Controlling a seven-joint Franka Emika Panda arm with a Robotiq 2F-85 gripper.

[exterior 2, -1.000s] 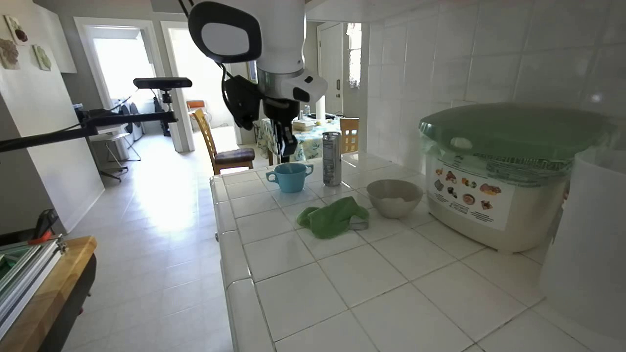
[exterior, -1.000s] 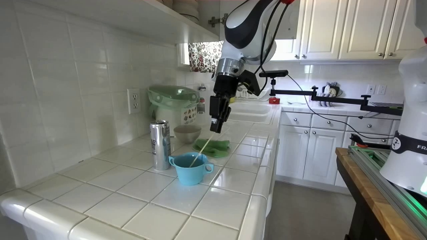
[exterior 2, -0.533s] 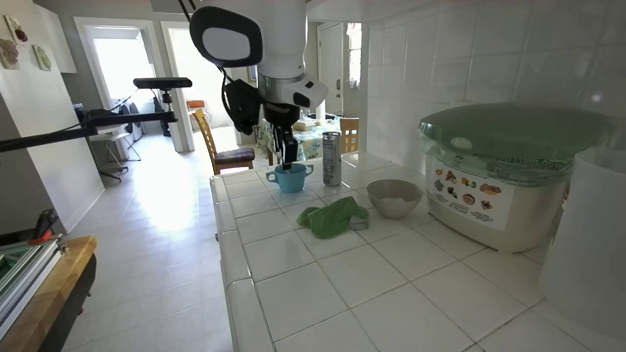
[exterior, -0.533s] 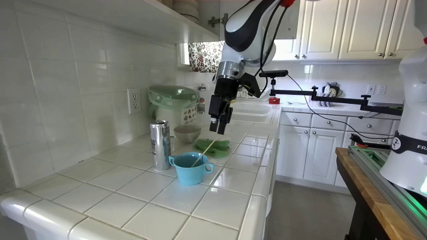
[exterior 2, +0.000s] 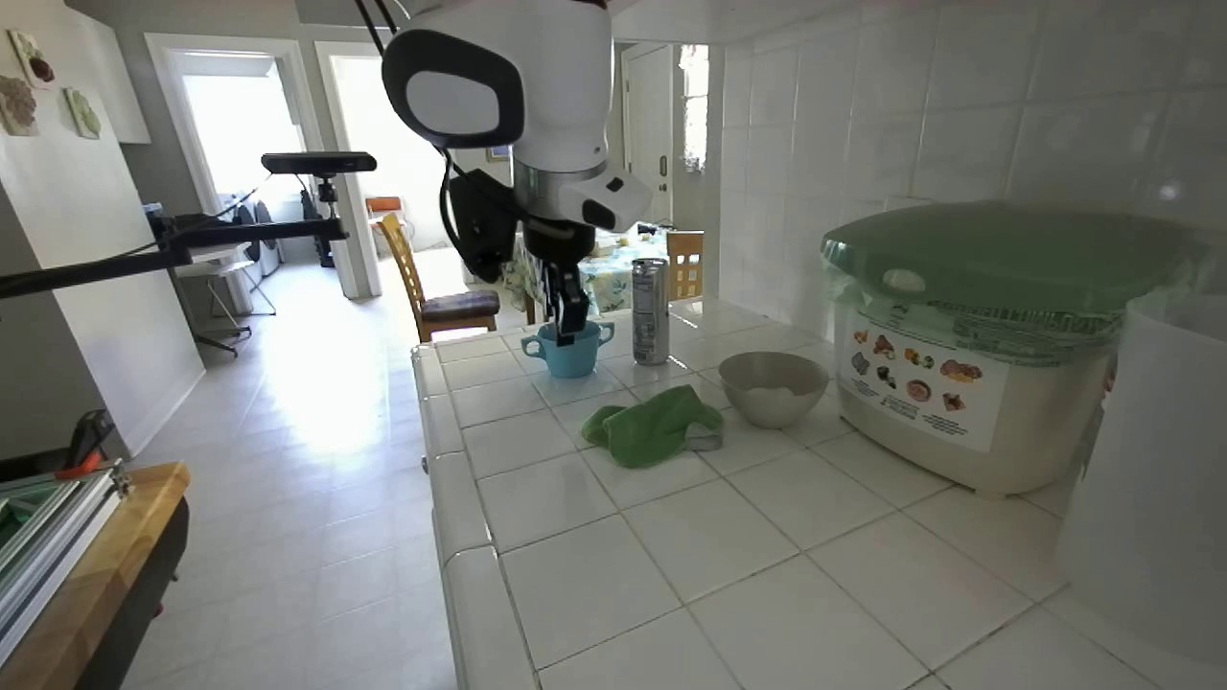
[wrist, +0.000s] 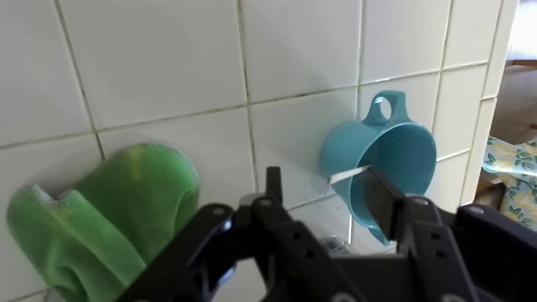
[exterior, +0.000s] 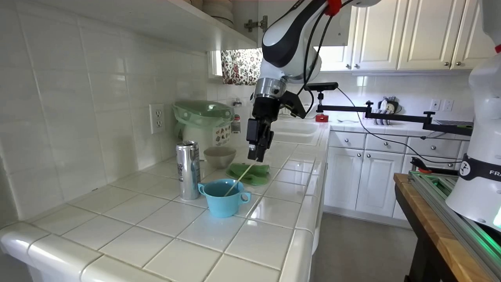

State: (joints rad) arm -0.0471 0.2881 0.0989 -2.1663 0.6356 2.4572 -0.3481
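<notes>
My gripper is open above and behind the blue two-handled cup; it also shows in an exterior view. A thin pale stick stands tilted in the cup, its upper end near the fingertips. In the wrist view the stick has its free end between the parted fingers; the right finger overlaps its lower part, and I cannot tell whether they touch. The cup stands upright on the tiles and is partly hidden by the right finger. Nothing is held.
A silver can stands beside the cup. A green cloth and a beige bowl lie behind it. A lidded bin stands by the tiled wall. A shelf overhangs the counter.
The gripper's fingers have parted and the gripper has come down slightly. The stick's upper end has shifted a little to the right in an exterior view. The cup has stayed in place.
</notes>
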